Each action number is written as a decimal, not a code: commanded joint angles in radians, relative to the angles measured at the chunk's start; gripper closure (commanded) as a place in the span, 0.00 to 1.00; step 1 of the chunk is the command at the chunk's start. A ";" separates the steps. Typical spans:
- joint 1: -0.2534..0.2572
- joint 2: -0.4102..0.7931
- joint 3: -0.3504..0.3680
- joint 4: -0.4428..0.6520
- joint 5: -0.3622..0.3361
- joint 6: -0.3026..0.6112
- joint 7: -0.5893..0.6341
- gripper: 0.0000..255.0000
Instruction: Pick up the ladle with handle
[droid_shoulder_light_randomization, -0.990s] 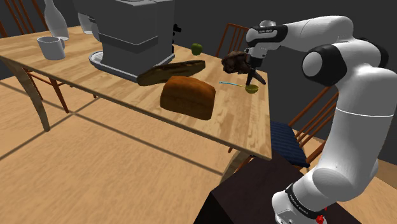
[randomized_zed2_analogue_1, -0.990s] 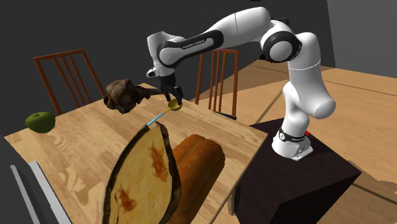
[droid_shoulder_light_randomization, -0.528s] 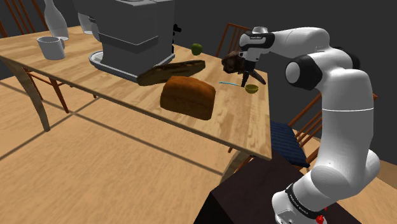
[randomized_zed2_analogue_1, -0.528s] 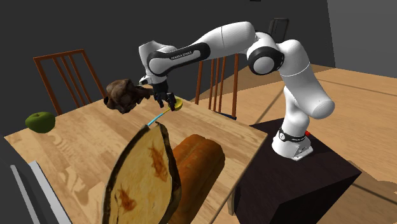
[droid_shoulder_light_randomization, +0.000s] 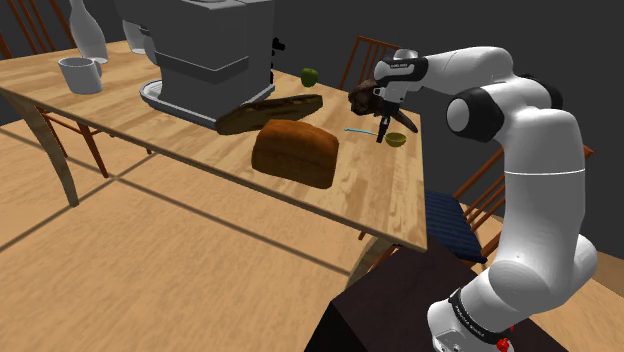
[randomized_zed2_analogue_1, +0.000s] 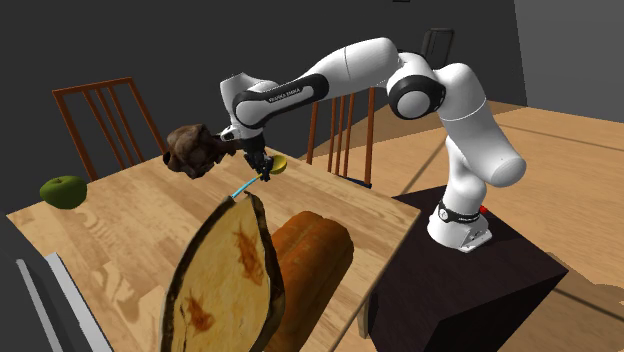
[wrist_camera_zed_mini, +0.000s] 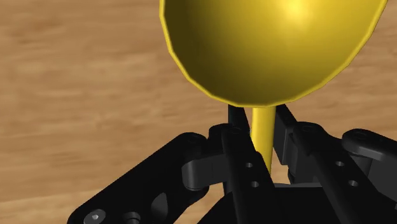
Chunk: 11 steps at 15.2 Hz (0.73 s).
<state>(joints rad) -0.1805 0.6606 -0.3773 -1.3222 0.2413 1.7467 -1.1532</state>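
The white arm (droid_shoulder_light_randomization: 520, 150) stretches across the light wooden table (droid_shoulder_light_randomization: 380, 195), its black gripper (wrist_camera_zed_mini: 261, 121) pointing down and closed narrowly on the thin yellow stem of the yellow-bowled, blue-handled ladle (droid_shoulder_light_randomization: 397, 139) lying beside a dark brown lumpy thing (droid_shoulder_light_randomization: 365, 98), the bowl's far rim cut off in the wrist view.

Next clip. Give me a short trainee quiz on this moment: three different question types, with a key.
1. True or false: the end effector is closed around the handle of the ladle.
2. The ladle's bowl is: A white, B yellow, C red.
3. Fill in: the brown loaf sits on the wooden ____.
Key: 1 true; 2 B; 3 table.
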 joint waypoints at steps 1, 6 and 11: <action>0.001 -0.001 0.000 -0.004 0.000 0.001 0.000 1.00; 0.001 -0.001 0.000 -0.006 0.000 0.003 0.000 1.00; -0.003 -0.010 -0.002 0.038 -0.005 -0.048 0.005 1.00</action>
<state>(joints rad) -0.1806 0.6538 -0.3782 -1.2946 0.2382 1.7114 -1.1471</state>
